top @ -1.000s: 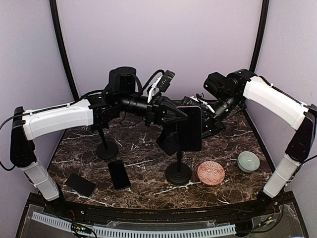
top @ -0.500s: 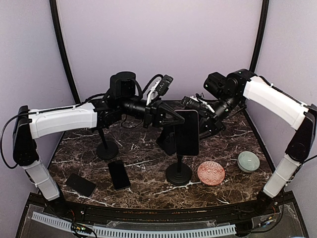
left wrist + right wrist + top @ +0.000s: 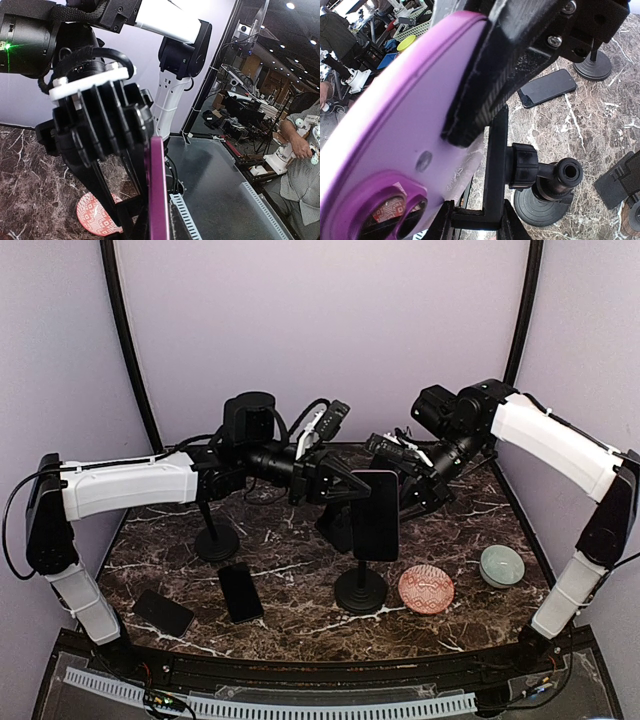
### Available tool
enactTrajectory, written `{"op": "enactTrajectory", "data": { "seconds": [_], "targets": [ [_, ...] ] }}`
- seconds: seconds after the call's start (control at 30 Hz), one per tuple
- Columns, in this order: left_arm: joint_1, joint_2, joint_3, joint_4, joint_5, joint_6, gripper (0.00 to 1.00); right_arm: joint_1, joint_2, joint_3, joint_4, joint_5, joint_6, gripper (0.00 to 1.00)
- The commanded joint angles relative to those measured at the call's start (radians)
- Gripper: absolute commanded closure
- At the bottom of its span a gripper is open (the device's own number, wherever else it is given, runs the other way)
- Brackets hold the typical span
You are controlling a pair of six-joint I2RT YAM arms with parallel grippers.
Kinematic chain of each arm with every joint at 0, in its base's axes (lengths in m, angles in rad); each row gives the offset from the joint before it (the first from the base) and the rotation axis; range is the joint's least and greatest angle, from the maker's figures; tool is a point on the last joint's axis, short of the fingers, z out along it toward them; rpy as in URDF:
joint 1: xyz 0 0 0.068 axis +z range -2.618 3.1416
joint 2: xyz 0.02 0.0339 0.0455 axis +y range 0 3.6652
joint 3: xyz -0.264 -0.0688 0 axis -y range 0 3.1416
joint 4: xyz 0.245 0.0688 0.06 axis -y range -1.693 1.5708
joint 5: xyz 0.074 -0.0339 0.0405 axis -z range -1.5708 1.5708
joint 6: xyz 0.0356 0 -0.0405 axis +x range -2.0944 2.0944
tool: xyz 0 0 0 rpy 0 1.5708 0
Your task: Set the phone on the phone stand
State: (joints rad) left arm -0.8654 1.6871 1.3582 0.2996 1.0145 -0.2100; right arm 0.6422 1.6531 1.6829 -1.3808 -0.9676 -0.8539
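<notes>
The phone [image 3: 376, 518], in a purple case with its dark screen toward the top camera, hangs upright over the phone stand [image 3: 360, 590]. My left gripper [image 3: 352, 483] reaches in from the left and is shut on the phone. One of its pads [image 3: 490, 75] presses on the purple back [image 3: 395, 125]. The left wrist view shows the phone edge-on [image 3: 158, 195]. My right gripper [image 3: 405, 490] comes from the right and is shut on the stand's black cradle bracket [image 3: 495, 165], just behind the phone. The phone's lower edge is visible.
A second stand [image 3: 216, 540] is at the left. Two dark phones [image 3: 240, 592] [image 3: 164, 612] lie flat near the front left. A red patterned dish [image 3: 426, 588] and a pale green bowl [image 3: 501, 565] sit right of the stand base.
My left gripper has drawn back to the left and lowered the phone toward the stand. The right arm has stayed where it was.
</notes>
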Motion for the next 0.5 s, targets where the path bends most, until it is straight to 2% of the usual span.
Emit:
{"op": "enactTrajectory", "data": {
  "seconds": [0.0, 0.23, 0.47],
  "targets": [
    [0.023, -0.041, 0.007, 0.055, -0.014, 0.002, 1.0, 0.01, -0.018, 0.018, 0.027, -0.06, 0.004, 1.0],
    [0.032, -0.051, 0.047, -0.026, -0.025, 0.06, 1.0, 0.014, -0.021, 0.009, 0.034, -0.052, 0.014, 1.0],
    [0.035, -0.046, 0.077, -0.012, -0.018, 0.052, 1.0, 0.024, -0.021, -0.003, 0.049, -0.038, 0.028, 1.0]
  ]
}}
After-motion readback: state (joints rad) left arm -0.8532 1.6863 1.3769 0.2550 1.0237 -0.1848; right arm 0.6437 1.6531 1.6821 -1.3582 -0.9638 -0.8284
